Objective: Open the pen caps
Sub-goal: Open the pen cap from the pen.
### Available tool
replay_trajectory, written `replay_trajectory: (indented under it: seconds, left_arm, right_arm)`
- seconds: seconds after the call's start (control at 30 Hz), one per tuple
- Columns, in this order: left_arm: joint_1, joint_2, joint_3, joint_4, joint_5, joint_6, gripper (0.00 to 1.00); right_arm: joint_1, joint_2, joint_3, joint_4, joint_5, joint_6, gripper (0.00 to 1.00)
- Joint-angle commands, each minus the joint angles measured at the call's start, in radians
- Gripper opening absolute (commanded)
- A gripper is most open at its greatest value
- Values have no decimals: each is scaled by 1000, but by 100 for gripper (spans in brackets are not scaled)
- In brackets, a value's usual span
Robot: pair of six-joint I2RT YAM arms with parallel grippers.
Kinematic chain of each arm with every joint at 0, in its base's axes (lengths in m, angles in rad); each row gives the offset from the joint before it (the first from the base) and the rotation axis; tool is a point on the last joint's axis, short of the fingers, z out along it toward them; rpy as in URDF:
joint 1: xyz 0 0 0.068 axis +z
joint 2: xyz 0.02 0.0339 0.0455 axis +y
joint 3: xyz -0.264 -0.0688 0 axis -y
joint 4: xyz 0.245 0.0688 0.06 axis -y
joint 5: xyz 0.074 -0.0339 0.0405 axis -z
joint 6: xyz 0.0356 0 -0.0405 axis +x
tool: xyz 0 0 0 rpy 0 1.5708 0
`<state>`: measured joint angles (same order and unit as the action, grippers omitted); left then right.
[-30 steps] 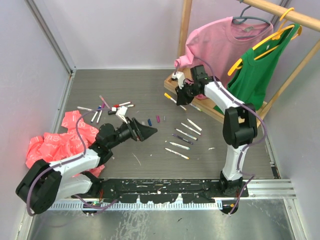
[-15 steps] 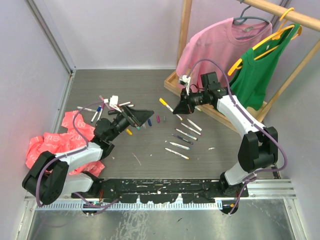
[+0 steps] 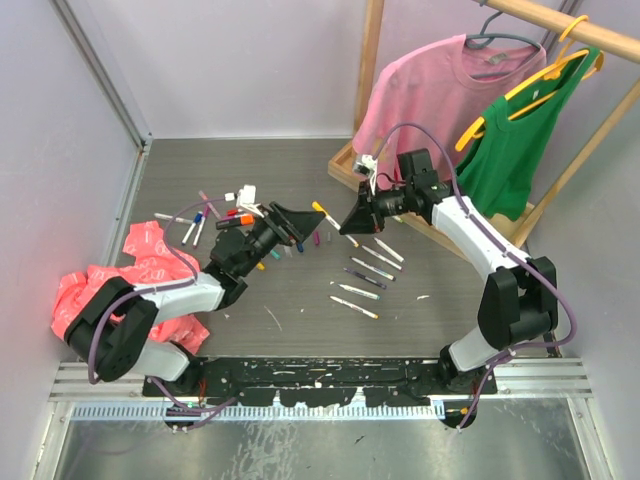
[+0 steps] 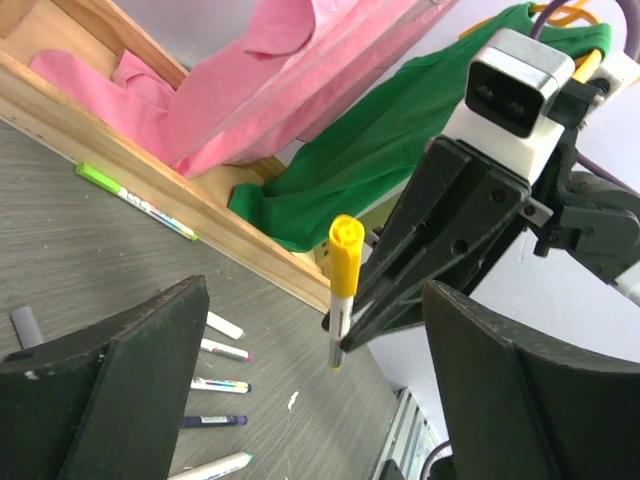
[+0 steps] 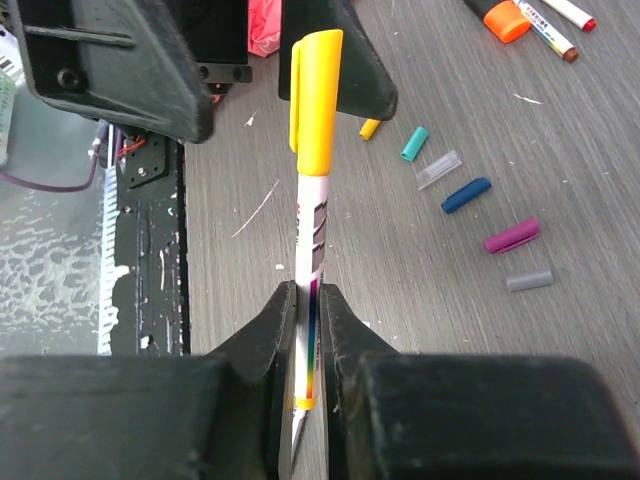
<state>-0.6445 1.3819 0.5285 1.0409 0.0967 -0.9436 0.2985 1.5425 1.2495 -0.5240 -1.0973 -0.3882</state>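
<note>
Over the worktop (image 3: 290, 175) centre: a pen (image 5: 308, 250) is held aloft, with its yellow cap (image 5: 315, 100) still fitted and pointed towards the left arm.
Right claw (image 5: 305, 300): pressed together on the pen's white barrel, near its uncapped end.
Left claw (image 4: 315, 300): spread wide, with the yellow cap seen between its fingers; no contact is seen.
Loose caps (image 5: 466, 195): teal, clear, blue, purple and grey ones are laid in a row on the worktop.
Other pens (image 3: 365, 275): laid side by side beneath the right arm.
</note>
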Motion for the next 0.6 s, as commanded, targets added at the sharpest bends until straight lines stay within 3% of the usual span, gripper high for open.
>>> replay_trajectory:
  seconds: [0.0, 0.33, 0.57]
  left_arm:
    - [-15, 30, 55, 81, -79, 23, 84]
    - [-25, 71, 94, 42, -94, -34, 51]
    - [-29, 84, 89, 42, -45, -79, 20]
  right_arm:
    - [19, -37, -2, 38, -23, 5, 1]
    - [55, -25, -4, 32, 48, -14, 1]
    - [65, -12, -2, 31, 77, -18, 1]
